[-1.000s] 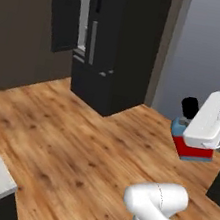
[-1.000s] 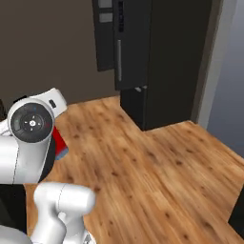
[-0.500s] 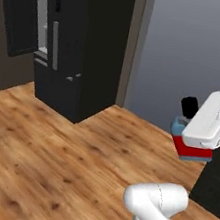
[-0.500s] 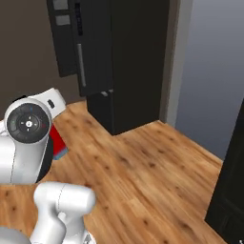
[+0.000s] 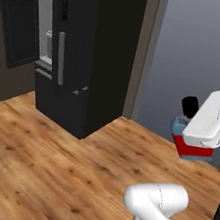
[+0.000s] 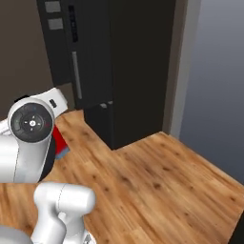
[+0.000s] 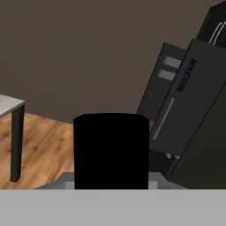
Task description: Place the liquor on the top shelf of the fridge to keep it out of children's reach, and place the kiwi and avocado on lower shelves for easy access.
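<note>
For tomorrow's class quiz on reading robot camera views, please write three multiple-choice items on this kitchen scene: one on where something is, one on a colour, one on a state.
1. Where is the bottle?
A. On the floor
B. At the robot's hand, carried above the floor
C. On a fridge shelf

2. What colour is the bottle's lower body?
A. Red
B. Green
C. Yellow

3. In what state is the fridge's left door?
A. Shut flat
C. Taken off
B. Swung open

Key:
1 B: in the left base view the bottle sits tucked against the white hand, up off the wooden floor, and its black cap stands right before the hand camera.
2 A: the red base shows below the light blue upper part.
3 B: the door stands angled out, with the pale grey interior visible beside it.
</note>
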You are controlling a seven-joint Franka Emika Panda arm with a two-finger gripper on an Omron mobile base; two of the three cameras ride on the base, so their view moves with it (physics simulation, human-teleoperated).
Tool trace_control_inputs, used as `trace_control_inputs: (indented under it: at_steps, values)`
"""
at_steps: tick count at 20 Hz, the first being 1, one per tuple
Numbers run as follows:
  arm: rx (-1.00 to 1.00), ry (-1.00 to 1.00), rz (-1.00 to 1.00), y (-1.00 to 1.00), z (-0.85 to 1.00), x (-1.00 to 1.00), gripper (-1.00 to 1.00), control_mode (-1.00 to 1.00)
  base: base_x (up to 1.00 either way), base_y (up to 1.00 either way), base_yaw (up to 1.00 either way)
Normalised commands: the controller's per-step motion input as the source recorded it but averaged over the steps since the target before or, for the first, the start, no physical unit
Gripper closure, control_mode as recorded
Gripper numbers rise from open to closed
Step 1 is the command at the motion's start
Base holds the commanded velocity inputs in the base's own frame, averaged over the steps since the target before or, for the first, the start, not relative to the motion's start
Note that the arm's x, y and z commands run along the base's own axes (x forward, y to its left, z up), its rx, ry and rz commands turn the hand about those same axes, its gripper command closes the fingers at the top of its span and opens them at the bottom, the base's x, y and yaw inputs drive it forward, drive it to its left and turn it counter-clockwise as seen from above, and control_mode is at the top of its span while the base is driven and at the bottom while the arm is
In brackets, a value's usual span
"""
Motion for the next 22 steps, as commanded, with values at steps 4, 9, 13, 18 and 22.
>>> trace_control_inputs:
  at_steps: [4, 9, 13, 18, 22]
  values:
    - [0.00, 0.00, 0.00, 0.00, 0.00, 0.00, 1.00, 1.00, 0.99, 0.76, 0.10]
    - [0.00, 0.00, 0.00, 0.00, 0.00, 0.00, 1.00, 1.00, 1.00, 0.88, 0.13]
    - [0.00, 0.00, 0.00, 0.00, 0.00, 0.00, 1.00, 1.00, 1.00, 0.84, 0.11]
    - [0.00, 0.00, 0.00, 0.00, 0.00, 0.00, 1.00, 1.00, 0.89, 0.65, 0.01]
    - [0.00, 0.00, 0.00, 0.00, 0.00, 0.00, 1.00, 1.00, 0.70, 0.52, -0.05]
